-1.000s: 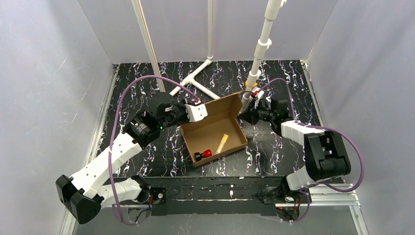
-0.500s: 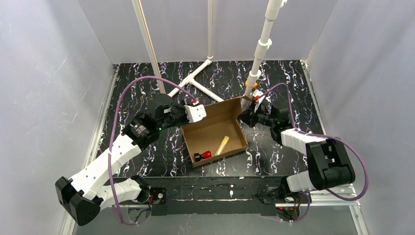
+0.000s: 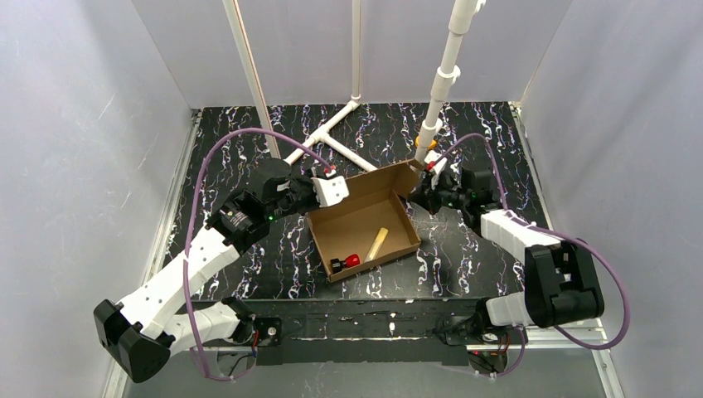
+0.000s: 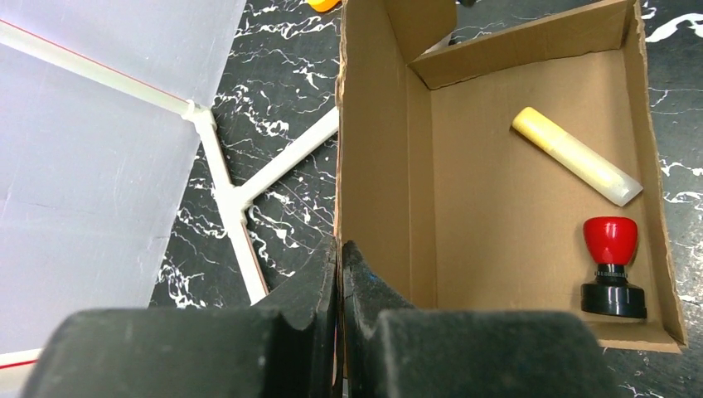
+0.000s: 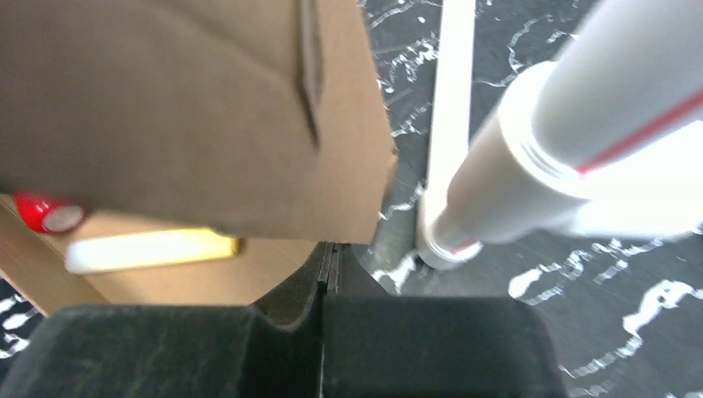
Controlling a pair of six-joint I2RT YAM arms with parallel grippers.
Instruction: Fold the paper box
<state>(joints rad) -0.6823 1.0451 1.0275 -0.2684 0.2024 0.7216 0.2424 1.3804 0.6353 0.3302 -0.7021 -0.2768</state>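
Observation:
The paper box is a brown cardboard tray lying open in the middle of the table. My left gripper is shut on its far left wall; in the left wrist view the wall's edge runs straight between the jaws of the left gripper. My right gripper is shut at the box's far right corner, its tips right under a loose corner flap. Nothing shows between the jaws of the right gripper. Inside the box lie a red-topped black stamp and a yellow-white tube.
A white pipe frame lies on the black marbled table behind the box. An upright white pipe stands just behind my right gripper, close in the right wrist view. Grey walls close in the left, right and back sides.
The right arm's elbow has swung outward to the right and its wrist turned at the box's far right corner, where the flap now stands a bit higher. The left arm has barely moved.

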